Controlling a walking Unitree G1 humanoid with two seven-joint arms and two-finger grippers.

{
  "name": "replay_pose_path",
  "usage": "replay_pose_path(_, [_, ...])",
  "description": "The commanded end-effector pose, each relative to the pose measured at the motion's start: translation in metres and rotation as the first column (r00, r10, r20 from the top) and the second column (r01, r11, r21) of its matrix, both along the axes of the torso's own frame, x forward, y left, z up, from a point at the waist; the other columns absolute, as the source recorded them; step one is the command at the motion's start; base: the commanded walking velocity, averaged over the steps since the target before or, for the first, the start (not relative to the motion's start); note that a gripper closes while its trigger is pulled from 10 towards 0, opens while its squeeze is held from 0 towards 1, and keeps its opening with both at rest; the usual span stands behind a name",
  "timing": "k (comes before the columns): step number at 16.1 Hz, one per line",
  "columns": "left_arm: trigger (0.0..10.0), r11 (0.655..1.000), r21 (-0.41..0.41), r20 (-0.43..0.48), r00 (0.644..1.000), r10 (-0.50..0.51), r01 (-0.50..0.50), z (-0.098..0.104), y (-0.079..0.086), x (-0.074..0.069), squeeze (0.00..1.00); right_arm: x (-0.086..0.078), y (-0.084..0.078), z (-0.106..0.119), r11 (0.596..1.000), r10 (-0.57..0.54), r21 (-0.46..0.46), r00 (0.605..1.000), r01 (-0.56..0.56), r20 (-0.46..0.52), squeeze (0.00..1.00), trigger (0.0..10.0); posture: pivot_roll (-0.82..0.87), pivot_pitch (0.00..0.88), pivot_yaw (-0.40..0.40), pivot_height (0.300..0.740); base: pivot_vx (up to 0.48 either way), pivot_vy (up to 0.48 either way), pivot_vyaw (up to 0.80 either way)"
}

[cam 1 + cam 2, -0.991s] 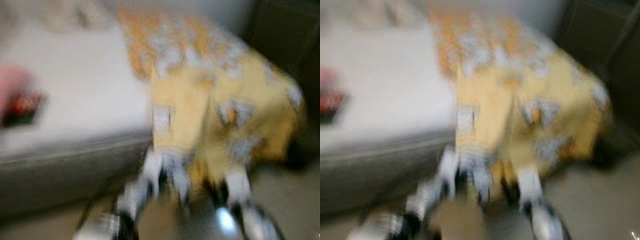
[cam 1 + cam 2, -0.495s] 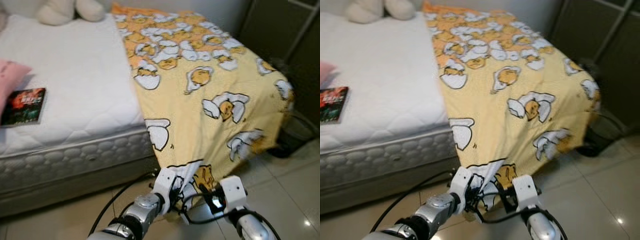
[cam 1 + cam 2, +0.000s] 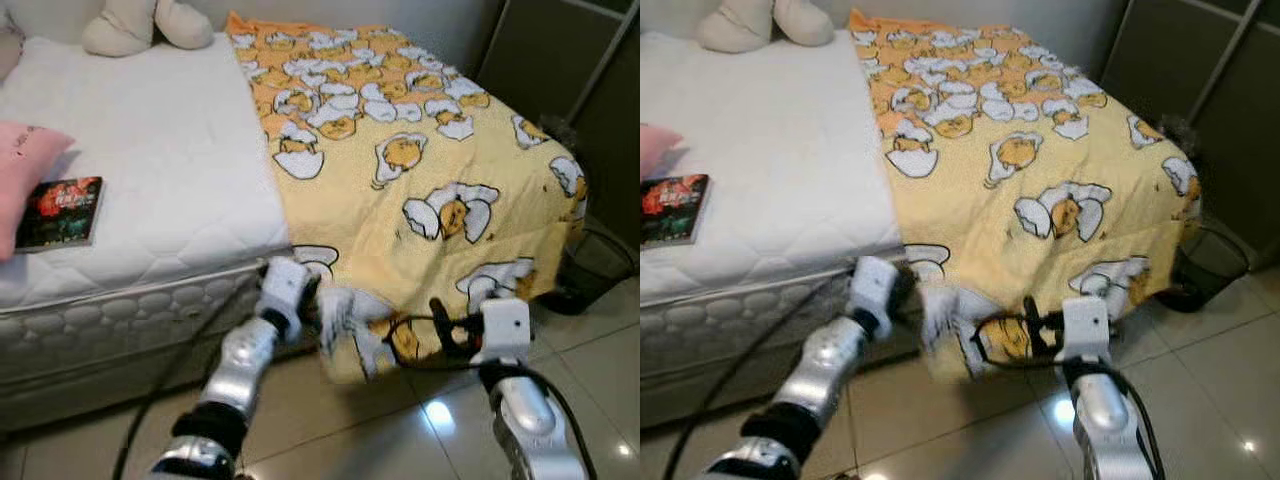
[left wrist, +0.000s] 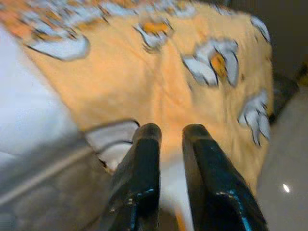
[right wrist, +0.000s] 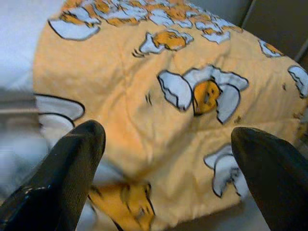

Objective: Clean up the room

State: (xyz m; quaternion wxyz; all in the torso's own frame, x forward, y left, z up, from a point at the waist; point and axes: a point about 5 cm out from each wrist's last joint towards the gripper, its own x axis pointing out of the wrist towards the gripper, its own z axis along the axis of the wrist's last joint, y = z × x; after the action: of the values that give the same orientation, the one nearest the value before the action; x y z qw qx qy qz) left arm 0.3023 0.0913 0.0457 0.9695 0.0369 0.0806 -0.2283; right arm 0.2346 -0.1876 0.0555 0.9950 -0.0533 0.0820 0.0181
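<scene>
A yellow quilted blanket printed with white-and-orange egg figures covers the right half of a white mattress and hangs over the foot of the bed toward the tiled floor. The left gripper has its two black fingers drawn close with nothing between them — it is beside the loose cloth near the bed's lower edge. The right gripper faces the drooping corner with its fingers spread wide, holding nothing.

The blanket looks soft, light and limp; it will likely sag and trail wherever it is unsupported, and a pinch on a single layer could slip. The hem is the sensible place to take hold — one grip at each end of the hanging edge, well apart, so the cloth can be lifted and spread flat.

A dark paperback book and a pink cushion lie on the bare mattress, and a cream plush toy sits at its head.
</scene>
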Motion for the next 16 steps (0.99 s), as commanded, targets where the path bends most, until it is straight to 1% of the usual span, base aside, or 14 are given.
replay_pose_path(1, [10.0,1.0,-0.019,-0.026,1.0,0.003,-0.003,-0.001,0.005,-0.003,1.0,0.006,-0.002,0.001,1.0,-0.001,0.013,1.0,0.0,0.016,1.0,10.0,-0.05,0.0,-0.01,0.74,0.0,0.0,0.0])
replay_pose_path(3, [10.0,0.999,-0.022,-0.017,0.999,0.028,-0.028,0.001,0.01,-0.004,1.0,0.012,0.002,0.004,1.0,0.001,0.029,0.999,-0.002,0.036,1.0,10.0,-0.03,0.0,-0.004,0.74,0.0,0.0,0.0])
replay_pose_path(4, [10.0,0.997,-0.042,0.017,0.997,0.069,-0.068,0.008,0.016,-0.003,1.0,0.016,0.004,0.009,0.999,-0.003,0.037,0.998,0.001,0.057,1.0,10.0,-0.02,0.0,-0.005,0.74,0.0,0.0,0.0])
replay_pose_path(5, [10.0,0.982,-0.055,0.079,0.98,0.183,-0.179,0.022,0.03,0.003,1.0,0.019,0.004,0.016,0.999,-0.016,0.044,0.996,0.012,0.089,1.0,10.0,-0.02,0.0,-0.002,0.74,0.0,0.0,0.0])
replay_pose_path(6, [10.0,0.962,-0.065,0.129,0.954,0.271,-0.265,0.034,0.042,0.008,1.0,0.022,0.002,0.023,0.999,-0.034,0.042,0.992,0.029,0.123,1.0,10.0,-0.02,0.0,0.002,0.74,0.0,0.0,0.0])
replay_pose_path(8, [10.0,0.934,-0.08,0.181,0.916,0.358,-0.349,0.05,0.058,0.014,1.0,0.026,-0.001,0.034,0.998,-0.058,0.037,0.984,0.052,0.171,1.0,10.0,-0.03,0.0,0.009,0.74,0.0,0.0,0.0])
replay_pose_path(9, [10.0,0.935,-0.07,0.229,0.906,0.355,-0.349,0.061,0.062,0.018,1.0,0.029,-0.001,0.04,0.998,-0.061,0.025,0.979,0.057,0.194,1.0,10.0,-0.03,0.0,0.014,0.74,0.0,0.0,0.0])
replay_pose_path(10, [10.0,0.925,-0.062,0.235,0.895,0.378,-0.375,0.063,0.065,0.02,1.0,0.032,-0.001,0.041,0.998,-0.069,0.027,0.977,0.065,0.202,1.0,10.0,-0.04,0.0,0.017,0.74,0.0,-0.48,0.0])
replay_pose_path(11, [10.0,0.92,-0.062,0.226,0.892,0.391,-0.388,0.063,0.066,0.02,1.0,0.033,-0.001,0.041,0.997,-0.075,0.031,0.976,0.07,0.203,1.0,10.0,-0.04,0.0,0.021,0.74,0.0,-0.48,0.0])
replay_pose_path(12, [10.0,0.92,-0.094,0.192,0.9,0.392,-0.381,0.059,0.061,0.019,1.0,0.034,-0.001,0.04,0.997,-0.08,0.036,0.977,0.074,0.2,1.0,10.0,-0.04,0.0,0.021,0.74,0.0,-0.48,0.74])
replay_pose_path(13, [10.0,0.941,-0.092,0.164,0.927,0.337,-0.325,0.054,0.048,0.015,1.0,0.035,0.0,0.036,0.997,-0.073,0.03,0.98,0.068,0.186,1.0,10.0,-0.04,0.0,0.021,0.74,0.0,-0.469,0.69])
replay_pose_path(14, [10.0,0.944,-0.088,0.16,0.931,0.328,-0.318,0.053,0.046,0.015,1.0,0.035,0.001,0.036,0.997,-0.071,0.029,0.98,0.067,0.184,1.0,10.0,-0.04,0.0,0.021,0.74,0.0,-0.469,0.69])
replay_pose_path(15, [10.0,0.973,-0.013,0.16,0.96,0.23,-0.231,0.048,0.031,0.013,0.0,0.034,0.001,0.032,0.998,-0.064,0.029,0.984,0.06,0.168,1.0,10.0,-0.03,0.0,0.017,0.74,0.0,0.0,0.68])
replay_pose_path(16, [10.0,0.977,0.019,0.159,0.965,0.209,-0.214,0.046,0.029,0.013,0.0,0.033,0.001,0.026,0.998,-0.063,0.035,0.987,0.058,0.147,1.0,10.0,-0.03,0.0,0.02,0.74,0.0,0.0,0.68])
